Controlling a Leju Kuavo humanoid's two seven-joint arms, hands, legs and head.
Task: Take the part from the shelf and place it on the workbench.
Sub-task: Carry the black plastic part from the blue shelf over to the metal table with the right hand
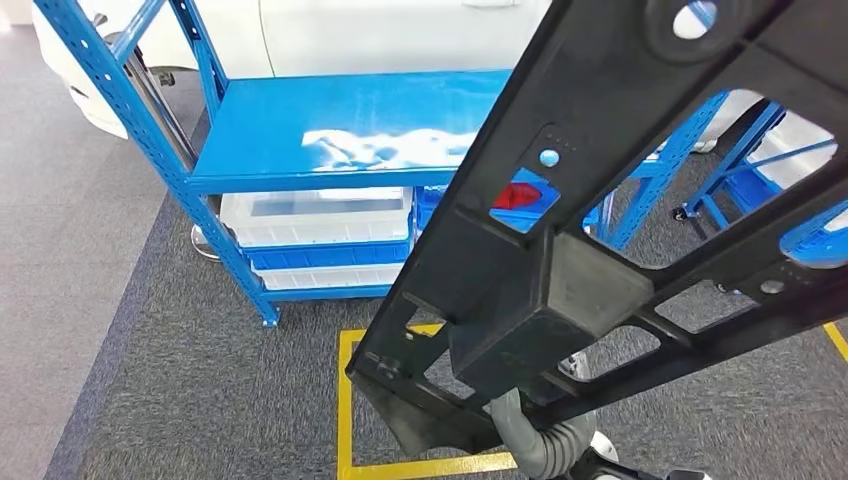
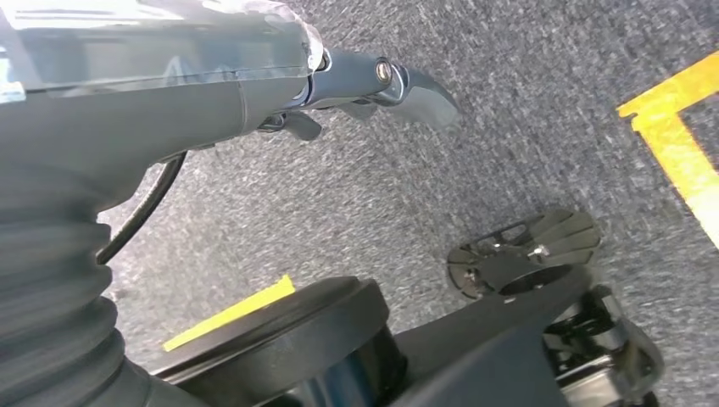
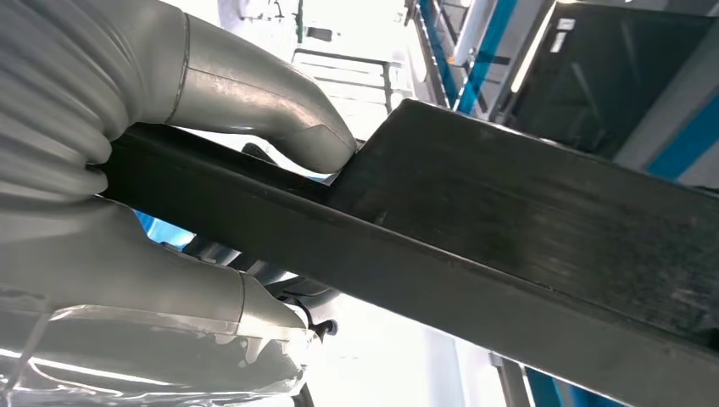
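Fingers [image 3: 297, 140] around part [image 3: 526, 220] (right hand [image 3: 127, 195])

White bins [image 1: 315, 215] under blue surface; yellow floor tape [image 1: 346, 400].

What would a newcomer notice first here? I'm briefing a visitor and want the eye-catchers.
The big black part slants across the head view, close to the camera, gripped by the right hand. Behind it stands a blue shelf with white bins below. Yellow floor tape lies on the grey carpet.
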